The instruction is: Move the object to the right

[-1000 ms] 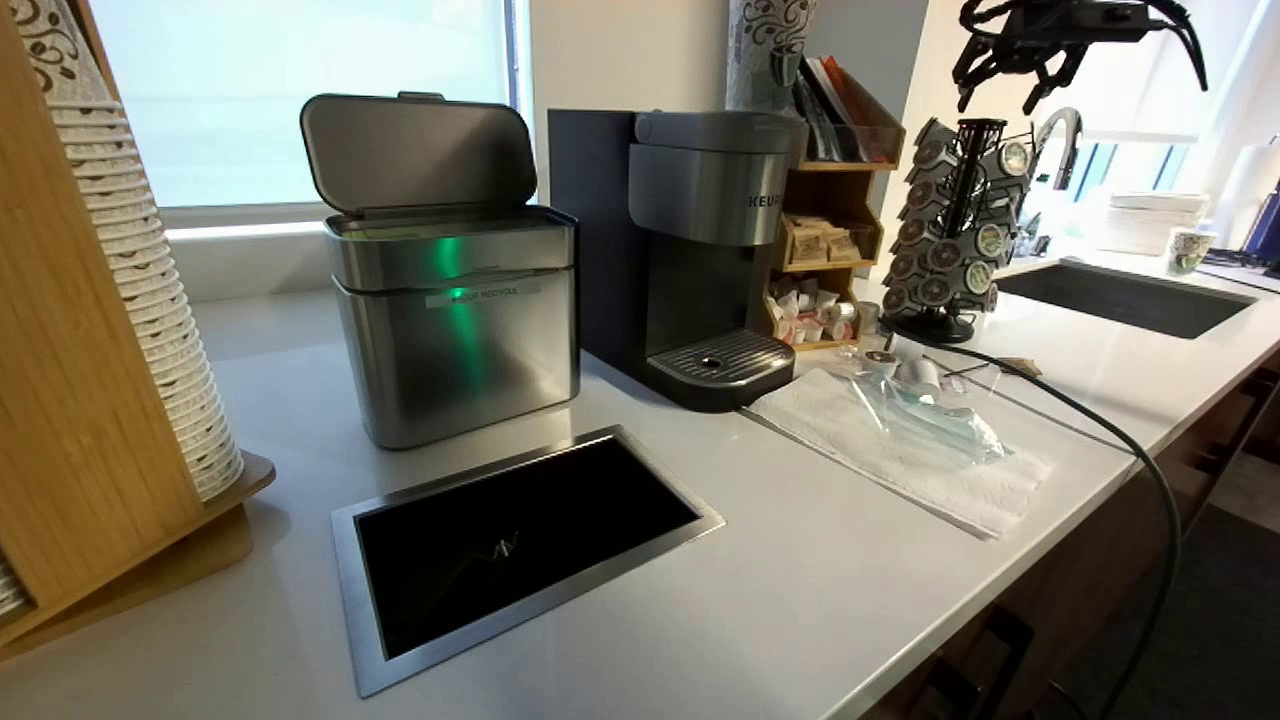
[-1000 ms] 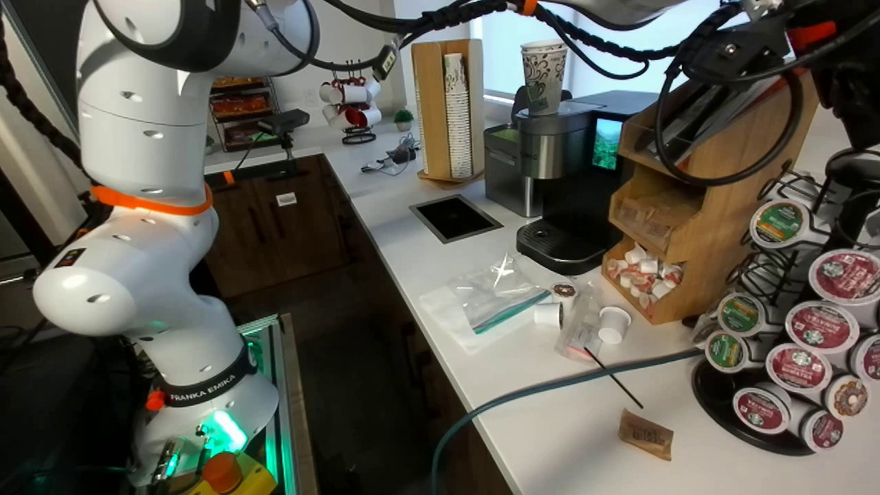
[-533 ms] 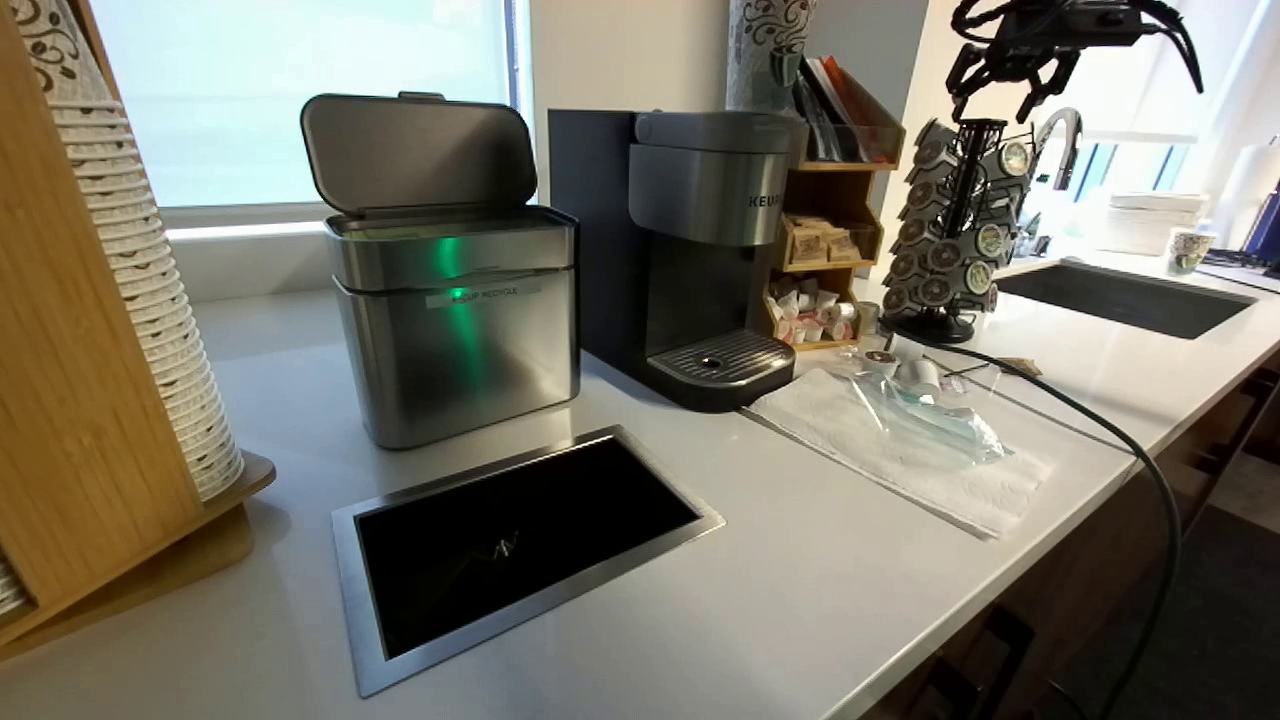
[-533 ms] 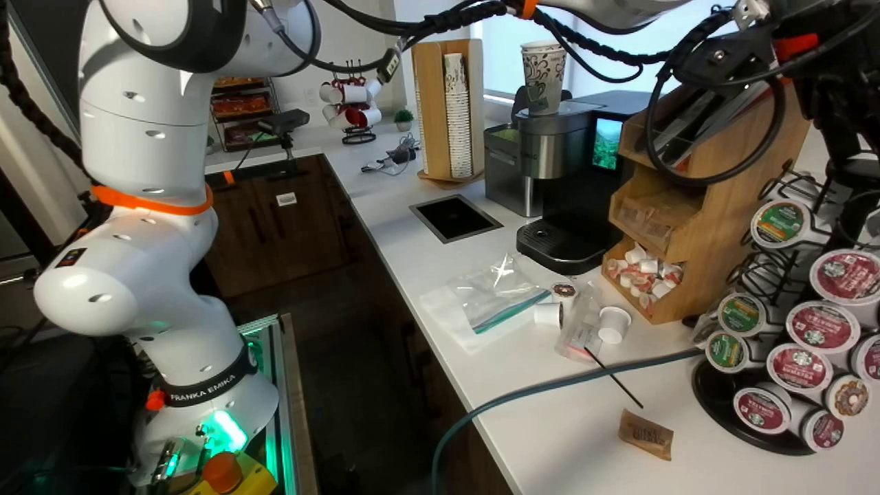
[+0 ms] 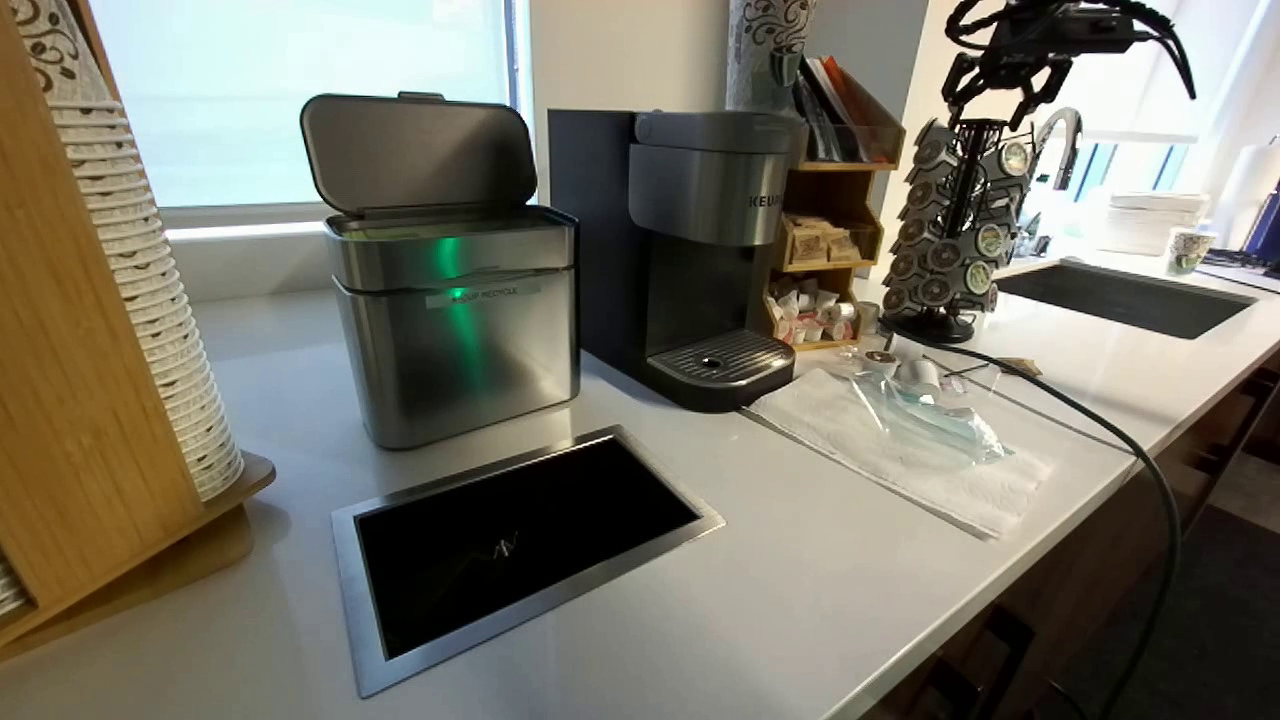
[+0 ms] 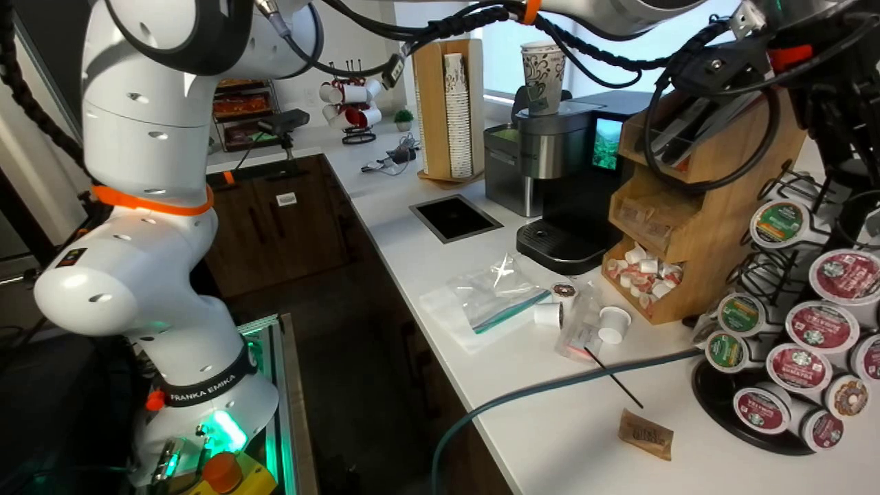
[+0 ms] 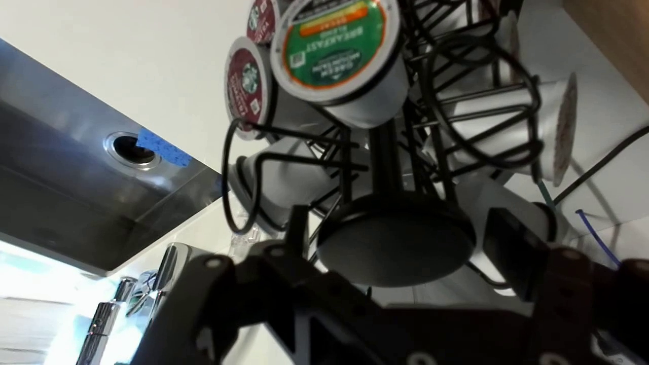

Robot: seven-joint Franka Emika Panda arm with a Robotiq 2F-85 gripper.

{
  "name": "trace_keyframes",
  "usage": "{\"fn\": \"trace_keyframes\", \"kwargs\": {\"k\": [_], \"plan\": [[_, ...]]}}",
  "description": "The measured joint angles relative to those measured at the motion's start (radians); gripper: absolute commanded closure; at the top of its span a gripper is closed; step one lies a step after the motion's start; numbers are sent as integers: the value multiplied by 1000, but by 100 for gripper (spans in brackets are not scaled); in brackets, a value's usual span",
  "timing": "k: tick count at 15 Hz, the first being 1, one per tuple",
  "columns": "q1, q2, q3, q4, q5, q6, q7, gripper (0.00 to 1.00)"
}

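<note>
Black wire makes the tall rack (image 5: 966, 180), and it stands upright on the white worktop (image 5: 760, 590), between a wooden shelf (image 6: 722, 234) and the sink (image 5: 1127, 299). Coffee pods (image 6: 821, 324) sit on its sides. Several have green lids (image 7: 334, 45) and many have red lids (image 6: 845, 276). The gripper (image 5: 986, 119) is at the very top of the rack. Its jaws are wide, one on each side of the round black cap (image 7: 398, 246). In the wrist view, gaps show between the cap and the jaws. How far down the jaws reach, I cannot tell. The white arm (image 6: 144, 158) stretches across the top of an exterior view.

Near the rack's foot (image 6: 711, 405) lies a small brown packet (image 6: 646, 434). A thin black stick (image 6: 627, 391) crosses a long dark cord (image 6: 495, 400); I cannot tell which is on top. Farther off are a white cup (image 6: 614, 324) and a clear bag (image 6: 498, 289), which rests on a paper towel (image 5: 880, 455). The shelf has little cups (image 6: 643, 271) in its lowest part. Next to the shelf is the coffee maker (image 5: 690, 200), then a shiny metal bin (image 5: 460, 350) with its lid (image 5: 420, 150) up. In front of the bin, a metal frame (image 5: 358, 590) goes around a dark hole (image 5: 560, 520) in the worktop. Near that stands a wooden holder (image 5: 90, 350) with stacked paper cups (image 5: 150, 300).
</note>
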Motion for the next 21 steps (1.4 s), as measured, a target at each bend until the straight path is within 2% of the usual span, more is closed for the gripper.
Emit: {"fn": "trace_keyframes", "kwargs": {"k": [1,3,11,21], "plan": [[0,0,0,3,0,1,0,37],[1,1,0,6,-2,9,0,51],[2,7,-1,6,-8,39,0,51],[-3,66,-27,16,-12,237,21,51]]}}
